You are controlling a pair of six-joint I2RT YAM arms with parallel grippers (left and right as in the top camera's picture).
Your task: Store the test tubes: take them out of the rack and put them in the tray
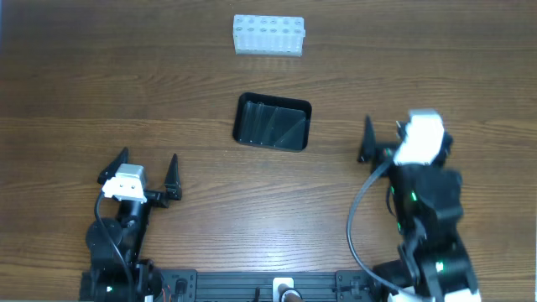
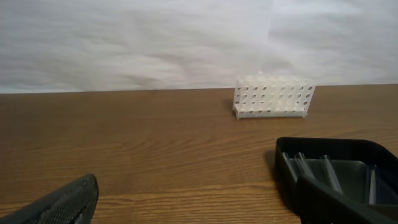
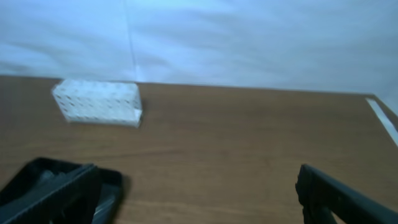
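A brown wooden table (image 1: 126,84) stands before a pale backdrop; a white rack (image 1: 268,36) stands at its far side; nearer, a black tray (image 1: 273,99) holds clear test tubes (image 2: 328,173) lying flat; the left gripper (image 1: 140,174) and right gripper (image 1: 384,138) flank the tray, both spread wide, holding nothing.

tray (image 2: 339,145) cut off, rack (image 3: 97,102) blurred

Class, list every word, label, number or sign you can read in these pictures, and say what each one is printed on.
None: no readable words, numbers or signs show on the rack, the tray or the table.
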